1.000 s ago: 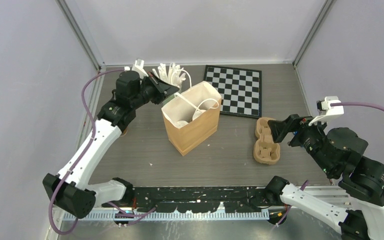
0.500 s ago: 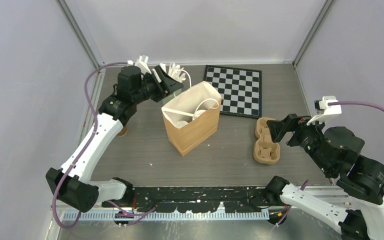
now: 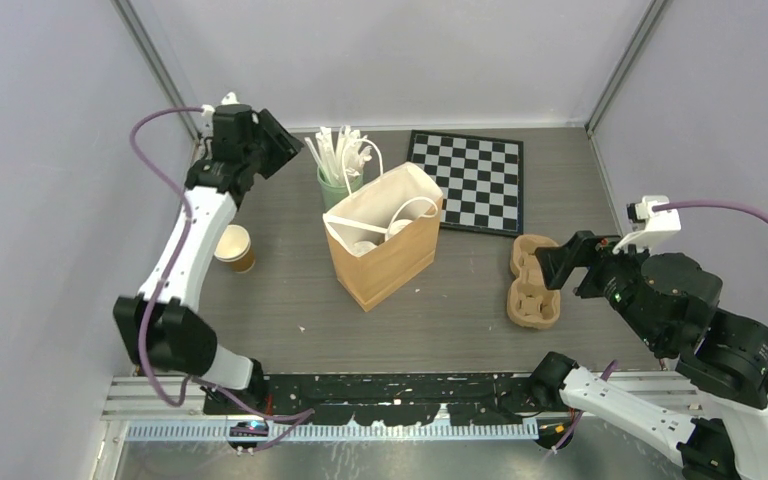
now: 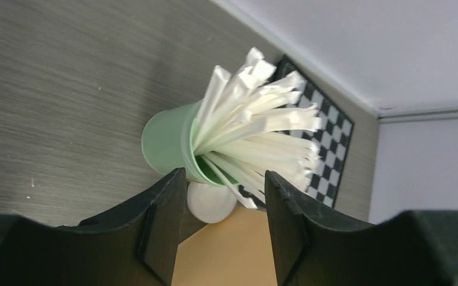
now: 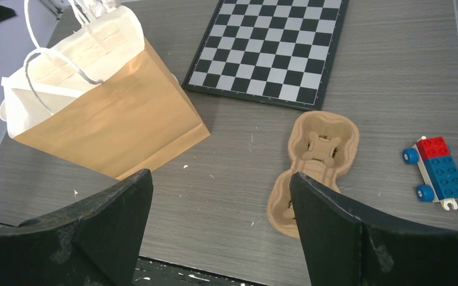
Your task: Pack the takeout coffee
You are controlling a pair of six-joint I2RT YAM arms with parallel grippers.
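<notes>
My left gripper (image 4: 225, 179) and right gripper (image 5: 219, 179) both gaped empty while the lidless paper cup (image 3: 234, 247) stood by the table's (image 3: 290, 290) left edge, light and crushable, I judged, best pinched gently mid-wall.

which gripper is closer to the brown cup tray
Right. The right gripper hovers right by the tray; the left gripper is far off at the back left, by the green can.

grey table (image 3: 460, 300) w/ cup (image 3: 235, 247), bag (image 3: 385, 258), green can (image 3: 332, 190), chessboard (image 3: 470, 180), pulp tray (image 3: 532, 283), toy car (image 5: 436, 173).
</notes>
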